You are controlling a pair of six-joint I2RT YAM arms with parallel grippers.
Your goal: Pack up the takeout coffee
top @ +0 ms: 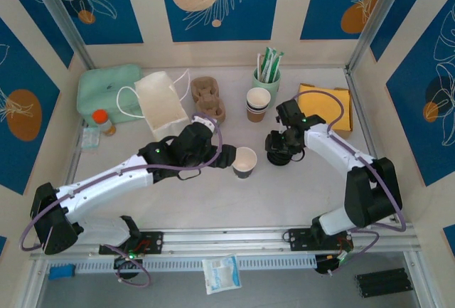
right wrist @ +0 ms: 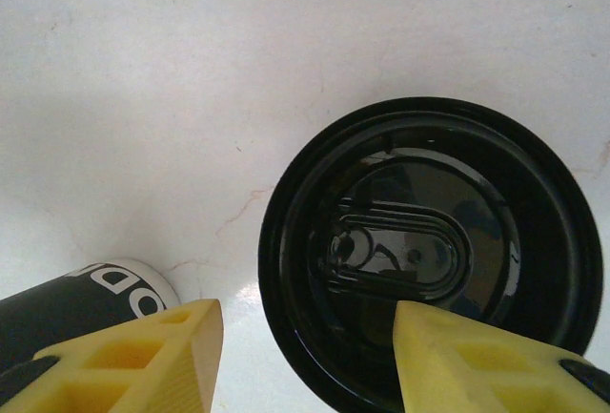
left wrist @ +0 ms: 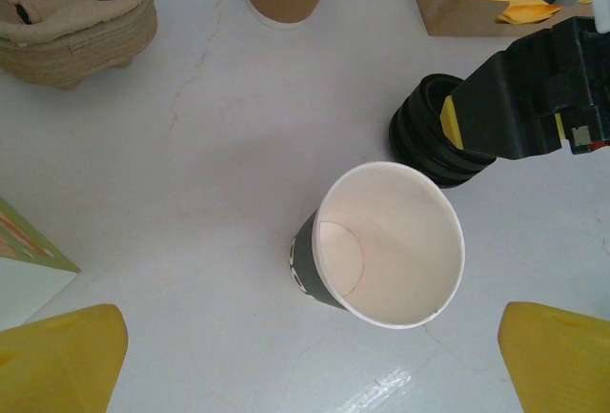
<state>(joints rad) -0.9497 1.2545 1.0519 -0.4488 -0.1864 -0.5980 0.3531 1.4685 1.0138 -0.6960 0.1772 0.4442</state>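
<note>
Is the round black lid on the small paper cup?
No, the small dark paper cup stands open, white inside showing; the round black plastic lids sit stacked beside it.

Bright even overhead light, soft shadows, white glare on the table (left wrist: 381, 389), sheen on the black lids (right wrist: 419, 251)

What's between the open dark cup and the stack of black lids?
Only a narrow strip of bare table separates cup and lids, seen from the top view.
</note>
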